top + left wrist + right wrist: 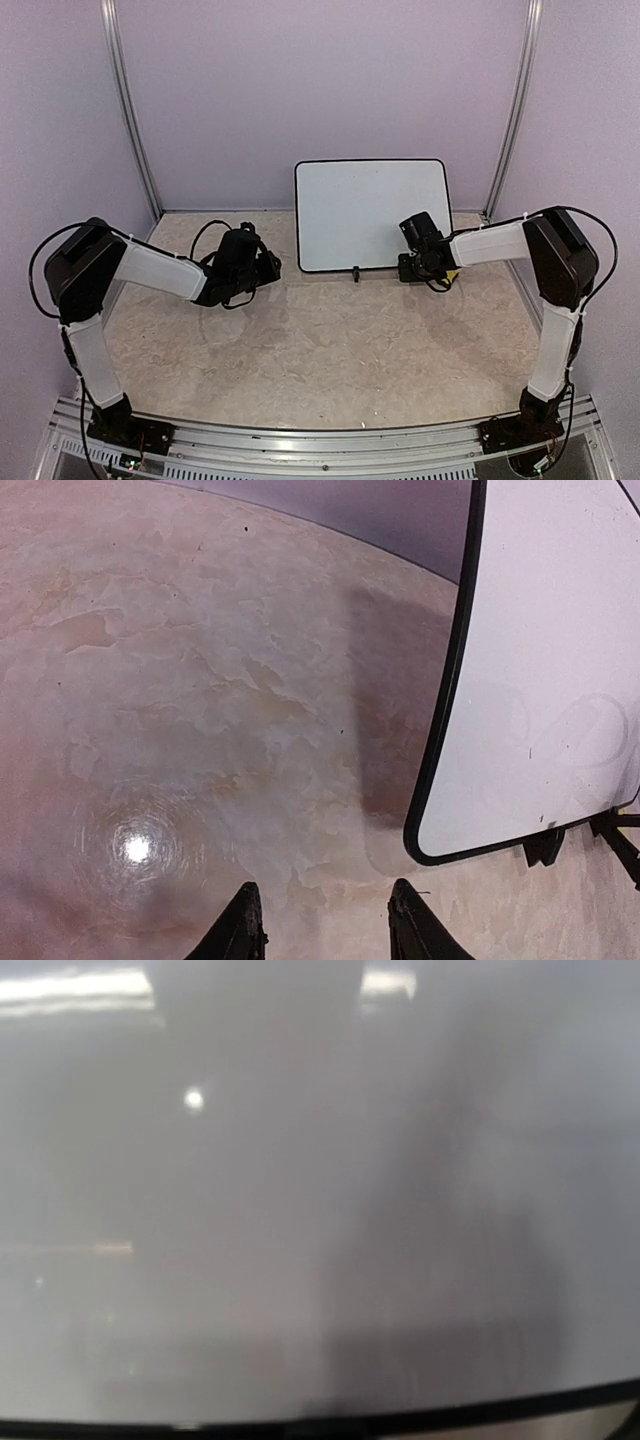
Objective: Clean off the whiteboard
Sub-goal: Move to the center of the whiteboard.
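The whiteboard (365,210) stands propped at the back centre, white with a narrow black rim. Its face looks blank from above. In the left wrist view the whiteboard (545,680) shows only faint looped smudges and a small dark speck. My left gripper (325,925) is open and empty, low over the table just left of the board's lower corner. My right gripper (412,258) is up against the board's lower right part. A small yellow bit (451,272) shows under its wrist. The right wrist view is a blurred white surface (300,1210) with a black rim along the bottom; no fingers show.
A small black piece shows at the board's bottom edge, also seen from above (356,271). The beige mottled tabletop (320,350) is enclosed by lilac walls with metal posts (130,110) at the back corners.
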Robot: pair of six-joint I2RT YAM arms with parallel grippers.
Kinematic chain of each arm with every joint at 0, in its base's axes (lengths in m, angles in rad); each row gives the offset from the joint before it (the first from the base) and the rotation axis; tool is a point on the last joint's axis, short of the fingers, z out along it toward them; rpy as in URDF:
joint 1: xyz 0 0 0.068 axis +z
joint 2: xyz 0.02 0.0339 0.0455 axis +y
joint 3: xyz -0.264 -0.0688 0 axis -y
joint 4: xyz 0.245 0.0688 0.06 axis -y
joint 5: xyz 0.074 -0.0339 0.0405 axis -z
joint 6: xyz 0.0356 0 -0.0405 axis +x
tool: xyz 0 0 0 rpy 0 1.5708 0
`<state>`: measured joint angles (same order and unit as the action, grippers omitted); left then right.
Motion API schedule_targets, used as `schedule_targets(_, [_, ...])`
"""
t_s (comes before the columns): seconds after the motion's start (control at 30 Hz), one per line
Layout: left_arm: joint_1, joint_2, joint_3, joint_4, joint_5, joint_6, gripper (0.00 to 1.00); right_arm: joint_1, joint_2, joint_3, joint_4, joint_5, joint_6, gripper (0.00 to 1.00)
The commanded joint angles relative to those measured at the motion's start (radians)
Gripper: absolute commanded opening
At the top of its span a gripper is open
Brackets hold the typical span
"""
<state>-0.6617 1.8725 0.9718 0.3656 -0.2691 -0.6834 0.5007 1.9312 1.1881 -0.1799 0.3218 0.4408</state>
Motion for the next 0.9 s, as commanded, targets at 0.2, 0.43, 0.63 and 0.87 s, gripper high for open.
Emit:
schedule_targets(0.2, [0.017, -0.099, -0.071, 0.029, -0.032, 0.012, 0.41, -0.072, 0.047, 0.015, -0.061, 0.214, 0.27, 0.0])
schedule_targets(0.43, [0.016, -0.116, -0.081, 0.037, -0.026, 0.012, 0.41, -0.138, -0.009, -0.052, -0.1, 0.263, 0.416, 0.0])
schedule_targets(0.63, [0.013, -0.121, -0.097, 0.048, -0.025, 0.012, 0.41, -0.176, -0.021, -0.069, -0.165, 0.335, 0.528, 0.0])
schedule_targets(0.87, [0.013, -0.139, -0.112, 0.056, -0.03, 0.018, 0.41, -0.18, -0.037, -0.124, -0.149, 0.354, 0.587, 0.0])
